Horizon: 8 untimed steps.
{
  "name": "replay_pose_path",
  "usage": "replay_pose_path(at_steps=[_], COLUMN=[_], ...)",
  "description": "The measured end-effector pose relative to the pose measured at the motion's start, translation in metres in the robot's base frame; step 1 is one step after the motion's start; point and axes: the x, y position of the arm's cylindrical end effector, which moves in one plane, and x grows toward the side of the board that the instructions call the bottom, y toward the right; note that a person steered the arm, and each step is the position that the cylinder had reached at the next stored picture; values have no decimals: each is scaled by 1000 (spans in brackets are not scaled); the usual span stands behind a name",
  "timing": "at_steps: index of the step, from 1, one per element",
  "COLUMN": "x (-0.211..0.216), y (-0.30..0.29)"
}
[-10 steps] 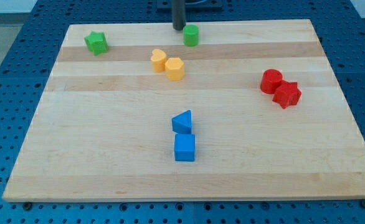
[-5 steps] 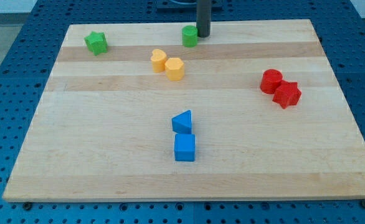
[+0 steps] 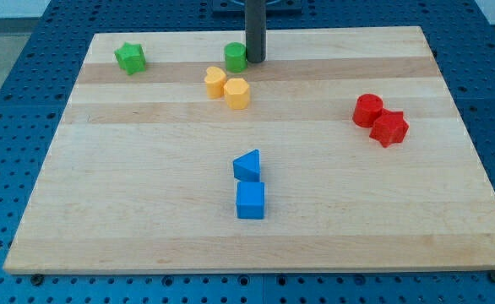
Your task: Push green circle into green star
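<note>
The green circle sits near the view's top, a little left of centre. My tip is right against its right side. The green star lies at the top left of the board, well to the left of the circle. The bare wooden board lies between them.
Two yellow blocks lie just below the green circle. A red circle and red star touch at the right. A blue triangle and blue square sit at the centre bottom. The board's top edge is close behind the tip.
My tip went from the circle's upper left round to its right side, then moved left. The green circle has slid left by a small amount.
</note>
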Motion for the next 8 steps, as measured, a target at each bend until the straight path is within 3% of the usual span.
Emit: replay_pose_path(at_steps=[8], x=[10], y=[-103])
